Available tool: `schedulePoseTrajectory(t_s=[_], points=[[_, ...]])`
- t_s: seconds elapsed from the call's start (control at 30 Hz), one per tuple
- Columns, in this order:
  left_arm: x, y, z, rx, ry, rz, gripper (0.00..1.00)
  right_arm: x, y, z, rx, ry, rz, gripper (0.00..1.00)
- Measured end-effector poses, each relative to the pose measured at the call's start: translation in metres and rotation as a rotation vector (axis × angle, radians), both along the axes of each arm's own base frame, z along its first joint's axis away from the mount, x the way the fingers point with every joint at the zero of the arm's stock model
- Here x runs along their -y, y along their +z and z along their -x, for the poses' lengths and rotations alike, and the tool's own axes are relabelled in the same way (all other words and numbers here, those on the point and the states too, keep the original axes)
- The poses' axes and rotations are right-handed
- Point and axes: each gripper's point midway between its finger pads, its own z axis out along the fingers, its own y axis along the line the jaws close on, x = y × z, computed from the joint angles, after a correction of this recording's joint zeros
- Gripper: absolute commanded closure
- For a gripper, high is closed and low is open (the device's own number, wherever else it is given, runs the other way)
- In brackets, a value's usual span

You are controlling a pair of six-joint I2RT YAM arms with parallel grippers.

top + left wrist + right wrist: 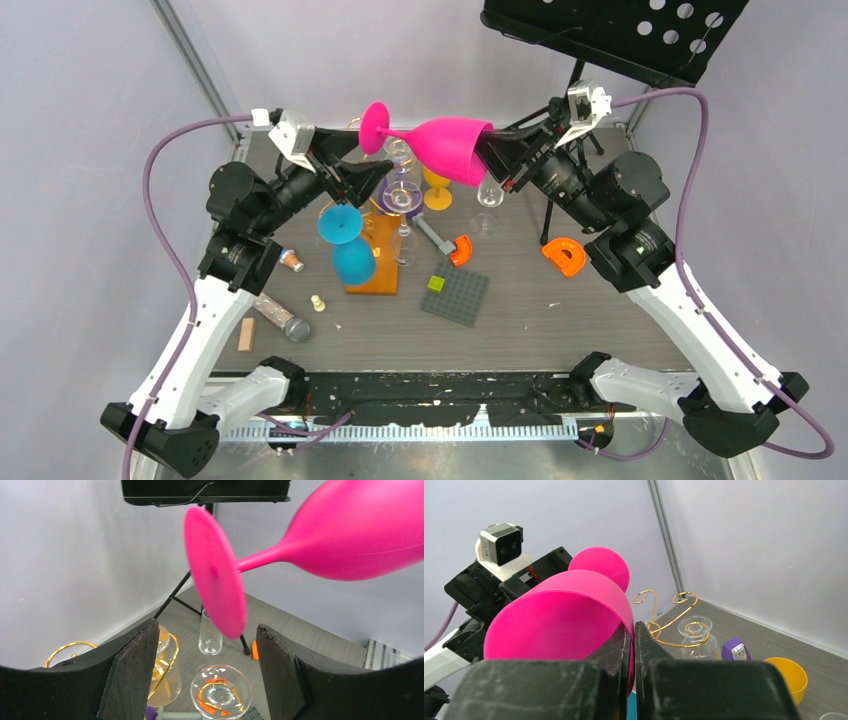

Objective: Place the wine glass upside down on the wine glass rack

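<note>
Both arms reached up and inward from their bases, their wrists meeting above the far middle of the table. The right gripper point(493, 153) was clamped on the rim of the pink wine glass point(445, 146), one finger inside the bowl and one outside (the right wrist view showed the wall pinched between them). The glass lay roughly on its side in the air, foot toward the left arm, above the wine glass rack point(383, 268) and not on it. The left gripper point(376, 168) stood wide, its fingers point(131, 670) on either side of the foot and clear of it.
</note>
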Motion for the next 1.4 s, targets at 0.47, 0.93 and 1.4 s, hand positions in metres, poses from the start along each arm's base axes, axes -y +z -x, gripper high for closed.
schedulePoseTrajectory(t_s=[0.47,0.93,1.4], points=[[0.005,0.004,0.007,0.024,-0.035,0.001,1.0,-0.018,-0.02,0.006,0.026,0.07,0.112,0.93],[0.003,0.007,0.002,0.023,-0.01,-0.021,1.0,0.002,-0.017,0.038,0.215,0.068,0.228,0.59],[0.013,0.021,0.045,0.087,-0.192,-0.161,1.0,0.053,-0.003,0.036,0.424,-0.202,0.346,0.44]])
